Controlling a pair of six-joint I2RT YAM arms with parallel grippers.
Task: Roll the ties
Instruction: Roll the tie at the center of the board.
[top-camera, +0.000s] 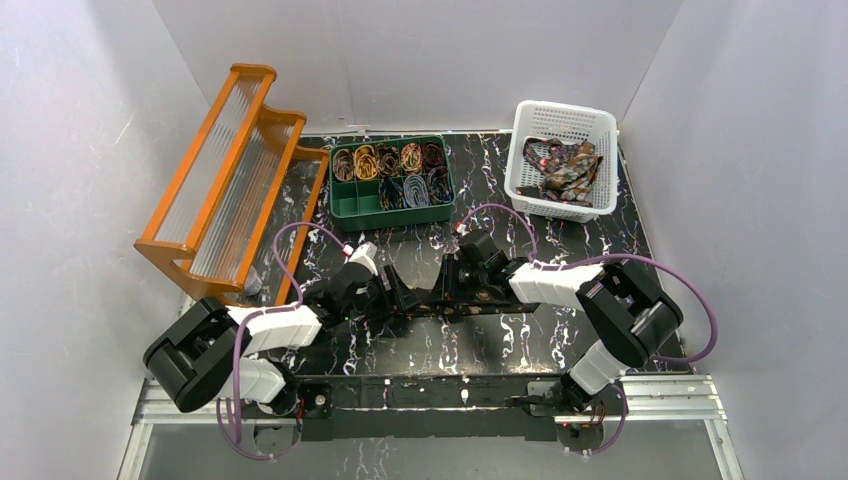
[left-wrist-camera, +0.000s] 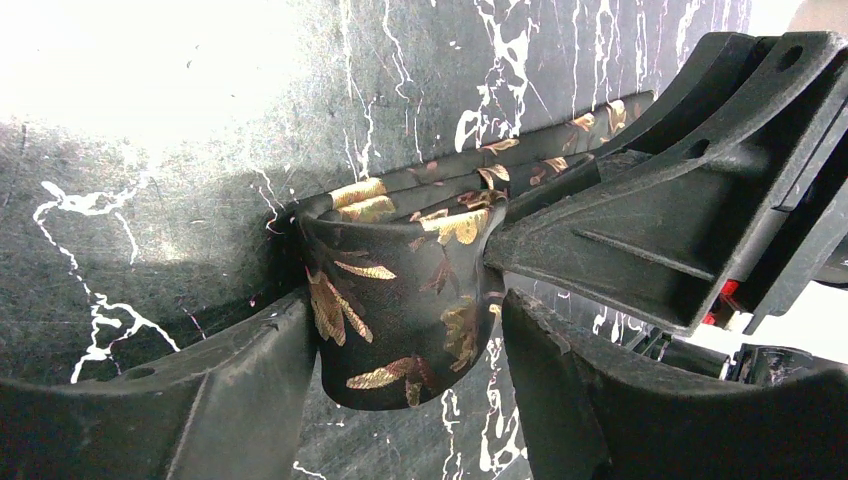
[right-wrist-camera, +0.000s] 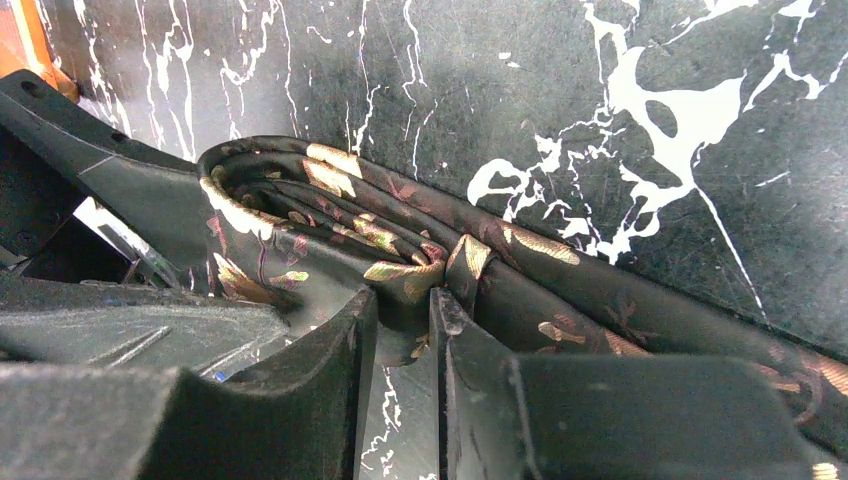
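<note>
1. Left gripper (left-wrist-camera: 403, 312): part open around the coiled end of one tie (left-wrist-camera: 395, 250), a finger pressed on each side.
2. Right gripper (right-wrist-camera: 403, 300): pinched nearly shut on a fold of the same tie, just right of the coil.
3. Location: mid-table (top-camera: 540, 335), between the two claws, on the near side of the green tray (top-camera: 390, 216).
4. Coil standing on edge, spiral face up. Long axis of tie left-right, with the unrolled tail off to the right under the right arm.
5. Nearer the coil: left. Nearer the tail: right.
6. Judgement: next wrap to travel right along the tail, so shift the right pinch further right first or risk a bunched fold.
7. Risk: loose wraps, likely to spring open on release of the left squeeze.
</note>
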